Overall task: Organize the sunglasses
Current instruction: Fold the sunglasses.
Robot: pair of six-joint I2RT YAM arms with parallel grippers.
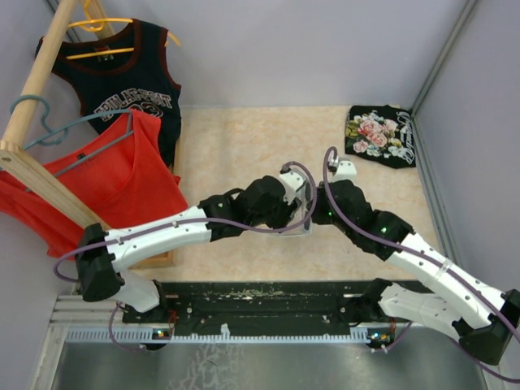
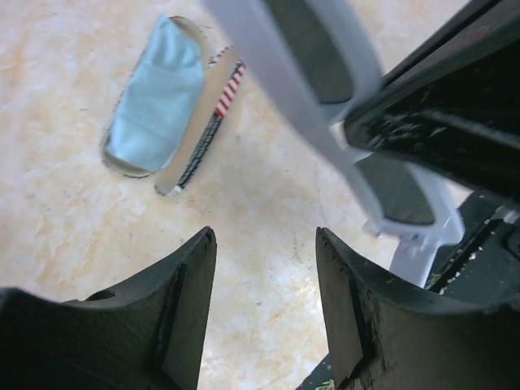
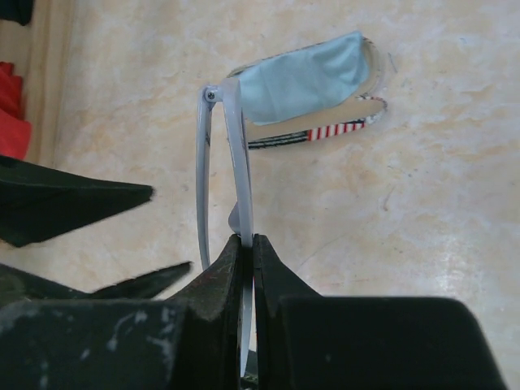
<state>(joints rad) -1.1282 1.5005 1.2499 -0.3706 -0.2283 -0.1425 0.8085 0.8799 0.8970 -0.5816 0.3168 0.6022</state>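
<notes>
The sunglasses (image 3: 240, 162), white-framed with dark lenses, hang edge-on above the table with my right gripper (image 3: 249, 240) shut on the frame. The left wrist view has them at the upper right (image 2: 280, 81), pinched by the right gripper's black fingers (image 2: 431, 122). My left gripper (image 2: 264, 237) is open just beside and below them, with only bare table between its fingers. Its fingers (image 3: 77, 205) also reach in from the left of the right wrist view. In the top view both wrists meet at the table's middle and partly hide the sunglasses.
A flag-print case (image 2: 203, 138) lies open on the table with a light-blue cloth (image 2: 158, 97) inside. A red top (image 1: 106, 183) and a black jersey (image 1: 122, 81) hang on a wooden rack (image 1: 36, 175) at the left. A floral cloth (image 1: 380, 134) lies at the back right.
</notes>
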